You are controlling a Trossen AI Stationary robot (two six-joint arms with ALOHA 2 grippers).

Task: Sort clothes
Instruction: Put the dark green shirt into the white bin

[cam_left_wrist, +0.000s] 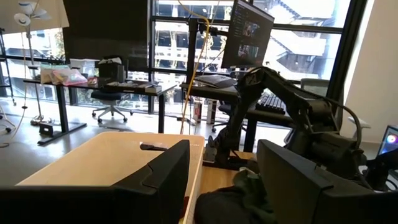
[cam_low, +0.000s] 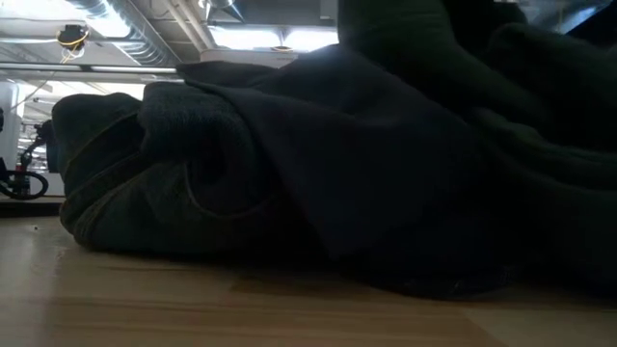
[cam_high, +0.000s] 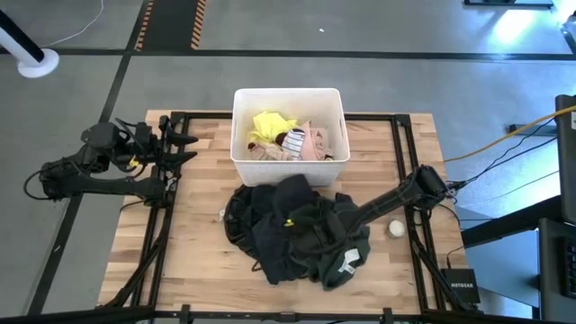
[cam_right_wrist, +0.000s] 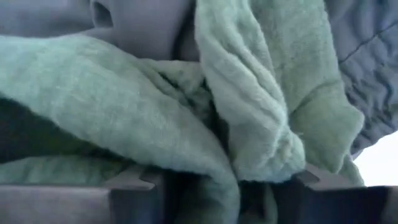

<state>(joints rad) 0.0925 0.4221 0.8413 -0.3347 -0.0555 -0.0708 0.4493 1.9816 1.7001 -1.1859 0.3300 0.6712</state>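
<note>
Clothes lie in two groups on the wooden table. A heap of black and dark green garments sprawls across the middle of the desk, reaching toward the near edge, with one fold lapping up against the front wall of the white bin. The bin stands at the middle of the far edge and already holds the yellow garment, a pale pink piece and a striped one. A small white ball rests on the wood near the right edge, just beside the heap.

Picking from the dark heap looks like the step in hand. The right arm reaches in from the right edge, and the right gripper is buried in the pile; its wrist view is filled with fuzzy green fleece bunched between its two fingers. The fingers stand apart with cloth pressed into the gap, but whether they have closed enough to hold it I cannot tell. From table height, only the dark folds show.

The left gripper waits, raised by the far left corner of the desk, its fingers partly open and holding nothing.

The next move, as I judge it, calls for a firm pinch on a single layer, then a lift high enough to pull that piece free of its neighbours. The garments overlap closely, so a second one may drag along, and the ball could be nudged toward the right edge.
</note>
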